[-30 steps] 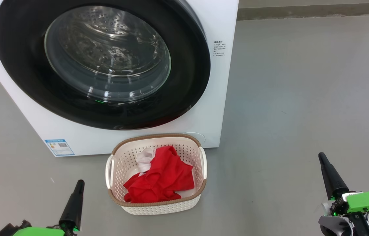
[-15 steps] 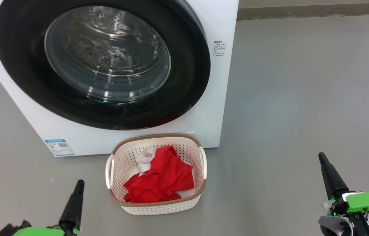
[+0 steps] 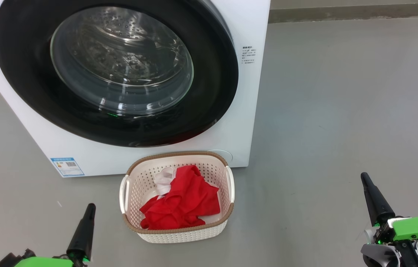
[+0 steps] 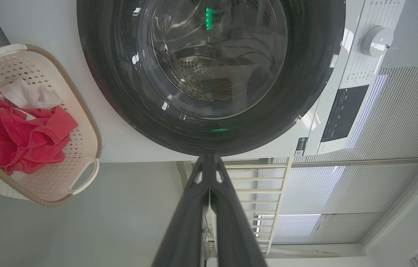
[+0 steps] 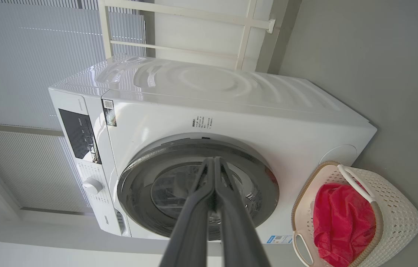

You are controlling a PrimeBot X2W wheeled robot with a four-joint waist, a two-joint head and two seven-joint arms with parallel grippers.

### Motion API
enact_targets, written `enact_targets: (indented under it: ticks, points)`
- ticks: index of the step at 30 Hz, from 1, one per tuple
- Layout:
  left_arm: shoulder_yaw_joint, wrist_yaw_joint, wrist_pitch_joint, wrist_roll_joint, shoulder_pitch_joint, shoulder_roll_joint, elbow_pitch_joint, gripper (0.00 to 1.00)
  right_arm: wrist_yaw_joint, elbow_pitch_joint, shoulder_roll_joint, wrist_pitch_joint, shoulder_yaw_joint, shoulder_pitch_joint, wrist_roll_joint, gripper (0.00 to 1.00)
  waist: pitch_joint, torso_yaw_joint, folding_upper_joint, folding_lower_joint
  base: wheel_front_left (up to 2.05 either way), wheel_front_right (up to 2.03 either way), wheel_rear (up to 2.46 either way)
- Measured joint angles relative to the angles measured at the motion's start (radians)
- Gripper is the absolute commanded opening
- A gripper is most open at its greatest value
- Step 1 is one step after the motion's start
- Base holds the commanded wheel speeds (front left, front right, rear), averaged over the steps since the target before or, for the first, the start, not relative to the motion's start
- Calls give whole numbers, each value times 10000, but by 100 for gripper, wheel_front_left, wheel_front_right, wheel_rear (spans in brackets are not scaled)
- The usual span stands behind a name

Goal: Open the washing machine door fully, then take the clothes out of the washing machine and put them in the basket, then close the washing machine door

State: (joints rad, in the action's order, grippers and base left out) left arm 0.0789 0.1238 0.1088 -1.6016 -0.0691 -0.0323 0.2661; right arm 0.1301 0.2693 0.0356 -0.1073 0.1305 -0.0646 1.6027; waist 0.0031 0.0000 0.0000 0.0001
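Observation:
The white washing machine [image 3: 247,33] stands ahead with its black-rimmed glass door [image 3: 119,70] closed flat against the front. Through the glass the steel drum looks bare. Red clothes [image 3: 183,204] with a small white cloth [image 3: 164,180] lie in the cream basket [image 3: 179,157] on the floor right below the door. My left gripper [image 3: 91,207] is shut and empty at the lower left, left of the basket. My right gripper [image 3: 364,178] is shut and empty at the lower right, well away from the basket. Both wrist views show the closed door [image 4: 209,74] [image 5: 197,193] and touching fingers.
Grey floor [image 3: 342,111] stretches wide to the right of the machine. A wall base runs along the far edge. White blinds [image 5: 27,55] and a white rail frame [image 5: 246,26] stand behind the machine. A blue label [image 3: 66,167] marks its lower front corner.

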Motion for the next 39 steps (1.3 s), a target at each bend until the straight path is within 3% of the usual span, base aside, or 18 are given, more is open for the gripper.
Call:
enact_targets:
  ticks: [39]
  points:
    - [0, -2, -2, 0, 0, 0, 0, 0, 0, 0, 0, 0, 0, 0, 0, 0, 0, 0, 0, 0, 0, 0, 0]
